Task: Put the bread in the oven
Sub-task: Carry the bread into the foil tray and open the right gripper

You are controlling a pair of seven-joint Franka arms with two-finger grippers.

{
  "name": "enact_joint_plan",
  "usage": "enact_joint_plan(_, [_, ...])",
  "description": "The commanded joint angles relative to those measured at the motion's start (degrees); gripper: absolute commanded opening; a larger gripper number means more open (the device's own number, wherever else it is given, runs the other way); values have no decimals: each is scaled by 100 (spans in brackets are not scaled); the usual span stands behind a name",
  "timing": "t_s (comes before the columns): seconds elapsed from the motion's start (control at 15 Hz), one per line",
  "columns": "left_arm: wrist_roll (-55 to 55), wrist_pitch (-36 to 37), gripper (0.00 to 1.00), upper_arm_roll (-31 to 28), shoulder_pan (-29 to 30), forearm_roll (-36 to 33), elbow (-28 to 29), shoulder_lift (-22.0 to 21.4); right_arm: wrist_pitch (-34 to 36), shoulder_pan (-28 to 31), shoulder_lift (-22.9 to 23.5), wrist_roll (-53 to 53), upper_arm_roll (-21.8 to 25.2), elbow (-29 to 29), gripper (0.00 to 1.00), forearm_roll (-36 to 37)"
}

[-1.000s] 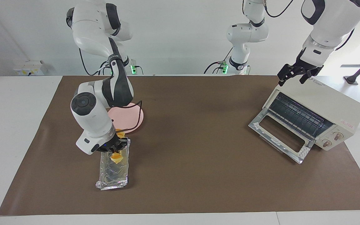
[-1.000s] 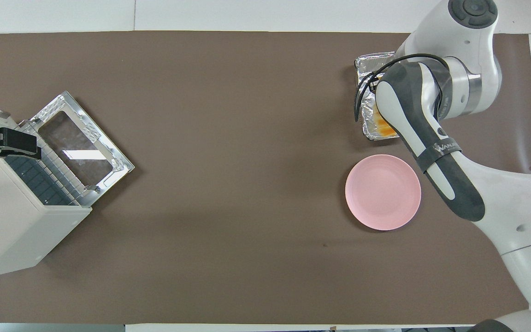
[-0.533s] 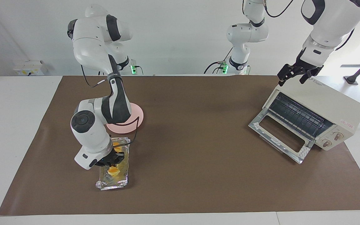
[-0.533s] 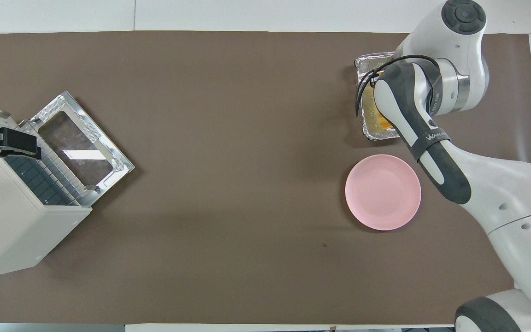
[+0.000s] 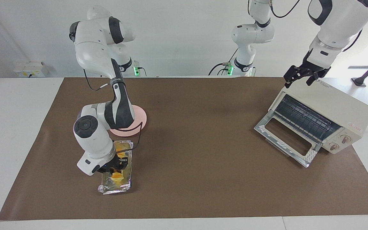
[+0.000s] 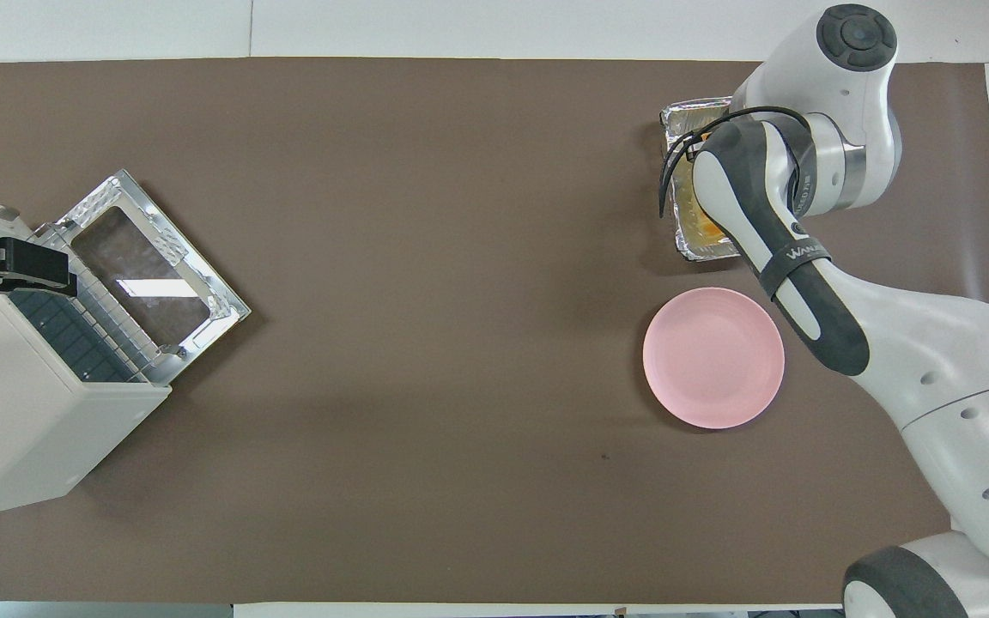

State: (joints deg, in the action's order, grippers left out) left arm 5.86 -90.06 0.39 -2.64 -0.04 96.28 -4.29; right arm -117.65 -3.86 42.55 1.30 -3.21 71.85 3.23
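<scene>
Arm shells: you are looking at glossy white rounded casings with dark grey joint bands.
Right arm marking: white lettering is showing on a dark grey forearm band.
Cable: a thin black cable is looping beside that forearm.
Bases: green lights are glowing.

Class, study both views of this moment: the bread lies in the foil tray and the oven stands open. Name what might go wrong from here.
1. The right gripper is low in the foil tray, over the bread; the light tray could shift or lift with it.
2. The oven is at the left arm's end, so a weakly held loaf might drop in transit.
3. The left gripper hangs over the oven; the arms could crowd there.
</scene>
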Motion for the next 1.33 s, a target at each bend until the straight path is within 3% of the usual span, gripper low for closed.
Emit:
enact_joint_plan(0.0, [3,121,100,-4,18,92,-74,-2,259,87,-88,99,-57,-101,100,46])
enact_joint_plan(0.2, [3,121,100,-4,26,92,-74,-2,655,174,-97,195,-57,-162,100,64])
enact_joint_plan(0.47, [3,121,100,-13,18,92,-74,-2,638,438,-106,809,-57,-171,100,72])
enact_joint_plan(0.67, [3,121,100,-12,26,92,-74,-2,306,491,-115,943,-57,-58,100,64])
enact_joint_plan(1.0, [3,121,100,-13,26,92,-74,-2,-406,508,-325,960,-48,723,95,72])
enact_joint_plan(1.07, [3,121,100,-13,26,92,-74,-2,-574,517,-369,978,-48,890,90,99])
enact_joint_plan(1.13, [3,121,100,-13,26,92,-74,-2,-636,535,-396,1039,-48,962,77,108])
enact_joint_plan(1.27, [3,121,100,-13,18,92,-74,-2,-628,535,-405,1066,-48,962,36,108])
